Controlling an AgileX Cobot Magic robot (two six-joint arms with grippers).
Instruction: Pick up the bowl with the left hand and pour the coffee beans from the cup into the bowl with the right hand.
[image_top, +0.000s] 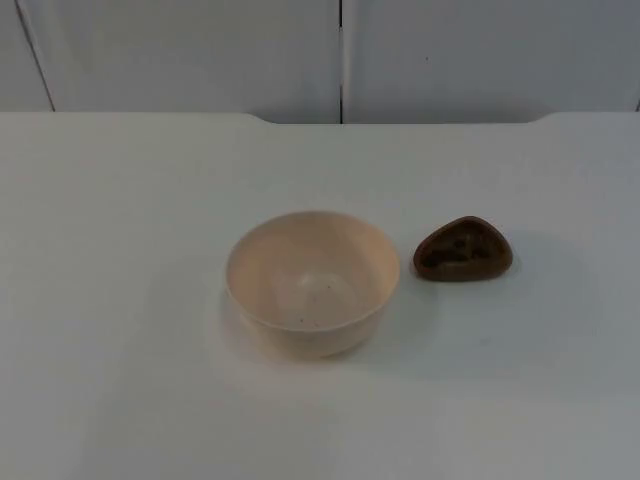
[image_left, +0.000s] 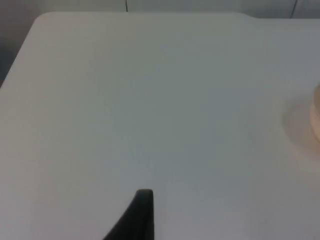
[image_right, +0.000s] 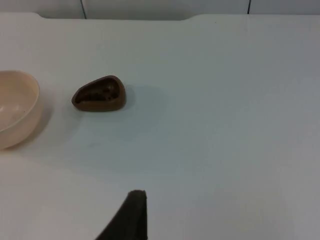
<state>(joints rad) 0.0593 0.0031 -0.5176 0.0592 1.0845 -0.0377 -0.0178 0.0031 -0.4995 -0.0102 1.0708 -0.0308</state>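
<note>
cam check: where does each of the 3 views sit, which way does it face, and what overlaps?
Top view: fixed, looking down and forward over the white table to the grey partition wall; sees bowl and brown cup with coffee beans.
Left wrist view: on the left arm, along its gripper; one black fingertip, table, bowl's rim.
Right wrist view: on the right arm; one black fingertip, cup, bowl.
Shared: all three see the bowl; top and right wrist share the cup.

You're looking at a robot test station, more lab than home: a bare white desk (image_top: 120, 380) ending at a plain grey partition wall (image_top: 180, 50), with just two small props set out on it.
</note>
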